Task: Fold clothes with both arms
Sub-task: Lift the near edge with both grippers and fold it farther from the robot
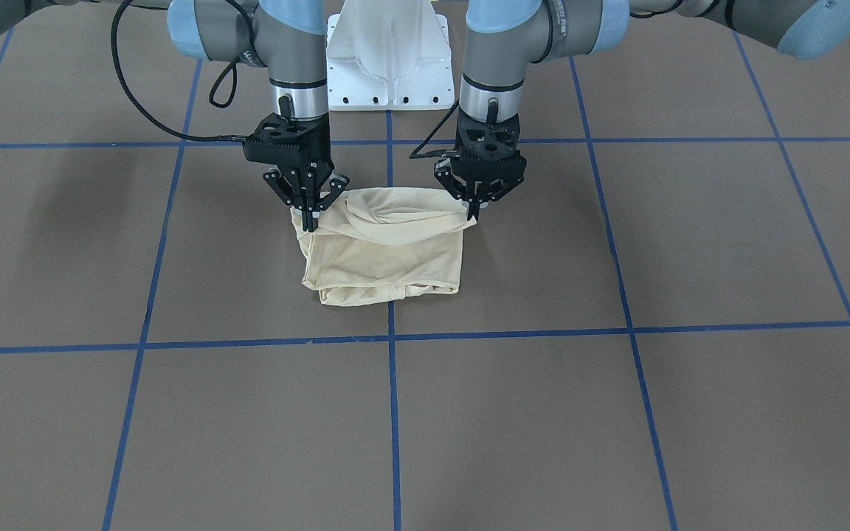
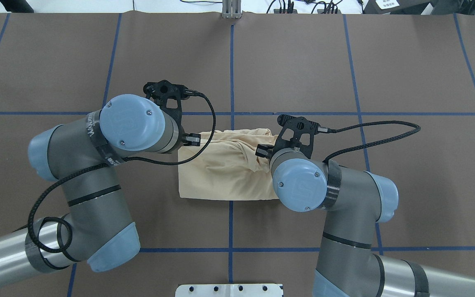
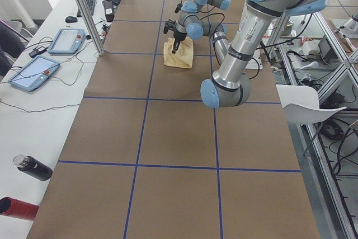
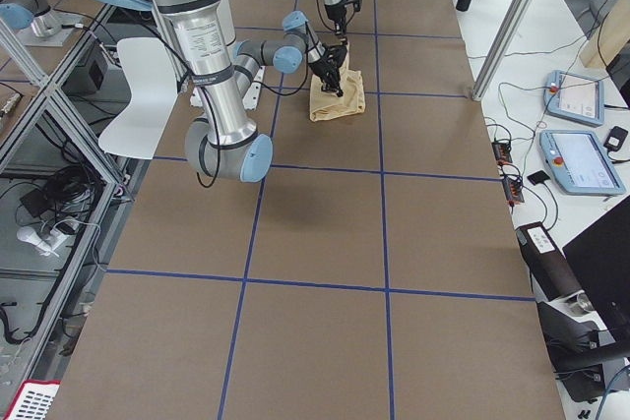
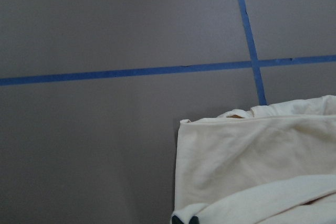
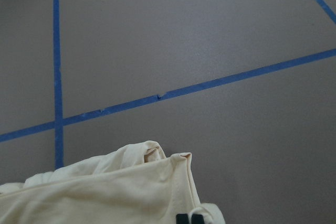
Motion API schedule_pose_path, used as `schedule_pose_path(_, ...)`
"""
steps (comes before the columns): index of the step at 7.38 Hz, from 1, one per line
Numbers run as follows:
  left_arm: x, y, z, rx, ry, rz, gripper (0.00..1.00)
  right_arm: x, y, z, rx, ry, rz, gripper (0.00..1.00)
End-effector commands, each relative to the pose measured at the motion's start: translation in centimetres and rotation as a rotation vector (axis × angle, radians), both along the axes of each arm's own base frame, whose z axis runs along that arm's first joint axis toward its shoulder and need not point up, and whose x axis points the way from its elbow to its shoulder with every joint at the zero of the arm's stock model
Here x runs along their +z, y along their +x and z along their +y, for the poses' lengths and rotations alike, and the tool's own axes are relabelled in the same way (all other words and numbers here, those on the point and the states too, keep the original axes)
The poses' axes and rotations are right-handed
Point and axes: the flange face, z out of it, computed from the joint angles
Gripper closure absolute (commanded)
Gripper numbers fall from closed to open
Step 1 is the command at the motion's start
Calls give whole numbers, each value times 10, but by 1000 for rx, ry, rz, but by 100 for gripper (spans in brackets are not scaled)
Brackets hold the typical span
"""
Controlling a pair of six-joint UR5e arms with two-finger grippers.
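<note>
Brown desk point(image 1: 617, 413) under a grid of blue tape lines point(image 1: 393, 413), bare along the operators' edge, nearest the front-facing camera. Beside that edge, in the side views, two tablets point(image 3: 67, 41) and a dark bottle point(image 3: 33, 167) on a white top. Further in, about midway between the desk's two ends and somewhat nearer the robot's edge: pale cream-yellow T-shirt point(image 1: 388, 258), folded to a rough rectangle astride one tape line, only plain cloth showing. Near hem flat on the desk; far edge raised off the lower layers, sagging in a loose band between its two corners. Right tool point(image 1: 312, 220) at the far corner on the front view's left, slanting down, pressed together on the cloth. Left tool point(image 1: 471, 214) at the opposite far corner, likewise pinching the cloth. Same in both wrist views: dark fingertips point(image 6: 182, 219) close together at the bottom edge, a lip of fabric round them. Above and behind, right arm point(image 1: 288, 44) and left arm point(image 1: 499, 44), silver-grey with light-blue caps, black cables point(image 1: 130, 96) looping from the wrists. Beyond those, white pedestal base point(image 1: 389, 66) at the robot's edge of the desk.
</note>
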Motion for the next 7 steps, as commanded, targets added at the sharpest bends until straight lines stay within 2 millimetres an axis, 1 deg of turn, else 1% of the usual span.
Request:
schedule_pose_path(1,19,15,-25,3,39,-36,100,7,-18,-20,10,-15,37,100)
schedule_pose_path(2,16,20,-34,3,44,-43,100,10,-22,-25,2,-10,56,100)
schedule_pose_path(3,17,18,-45,-5,59,-35,31,14,-21,-33,-1,-8,55,14)
schedule_pose_path(4,14,11,-51,29,116,-32,0,12,-18,-47,-42,20,48,0)
schedule_pose_path(5,7,-10,-66,51,172,-41,0,-2,-6,-60,-128,-27,-6,0)
schedule_pose_path(6,12,-33,-79,136,189,-35,0,-28,-5,-64,-164,-38,-55,0)
schedule_pose_path(7,25,-50,-81,170,208,-49,0,-47,-10,-61,-162,-37,-80,0)
